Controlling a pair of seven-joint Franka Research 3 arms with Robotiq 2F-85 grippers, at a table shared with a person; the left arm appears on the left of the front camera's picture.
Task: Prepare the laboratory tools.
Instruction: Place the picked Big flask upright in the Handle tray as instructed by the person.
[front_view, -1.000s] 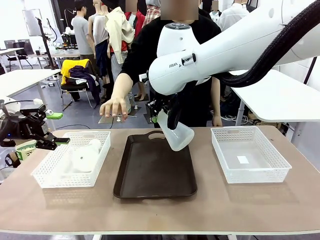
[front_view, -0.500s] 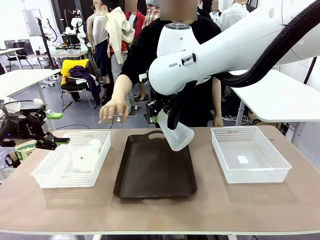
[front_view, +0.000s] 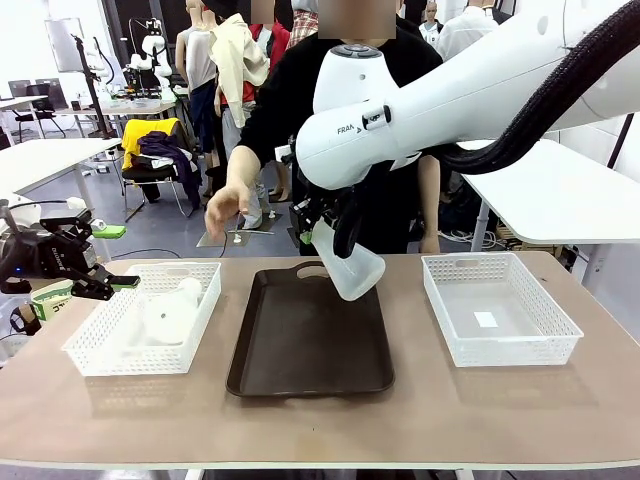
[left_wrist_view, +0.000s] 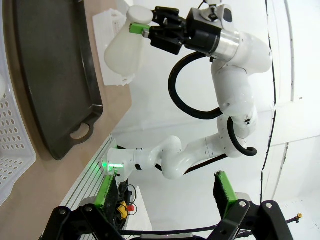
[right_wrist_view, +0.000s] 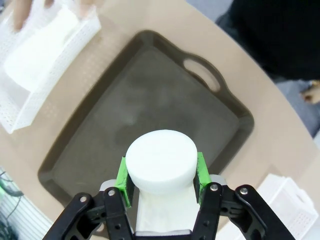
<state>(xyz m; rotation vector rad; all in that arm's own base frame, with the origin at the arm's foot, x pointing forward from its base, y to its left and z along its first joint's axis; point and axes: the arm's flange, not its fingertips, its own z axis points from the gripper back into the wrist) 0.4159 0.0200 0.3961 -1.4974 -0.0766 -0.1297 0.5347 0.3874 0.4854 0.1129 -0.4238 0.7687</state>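
Brown surface, busy lab behind. Right tool (right_wrist_view: 162, 174) clamps a flask (front_view: 352, 268) by its neck, tilted, above the tray's (front_view: 300, 350) far end. Left tool (left_wrist_view: 164, 200) gapes empty near the basket (front_view: 90, 352). Set down this aslant, the flask could topple.

Front: across my table (front_view: 450, 420), wide | right wrist: close, down onto tray (right_wrist_view: 100, 135) | left wrist: sideways, distant; all share flask (front_view: 358, 275).

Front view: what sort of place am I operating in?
Probably an open robotics lab or workshop: white work tables in the background, a chair piled with clothes, and a white robot arm working over a dark brown tray.
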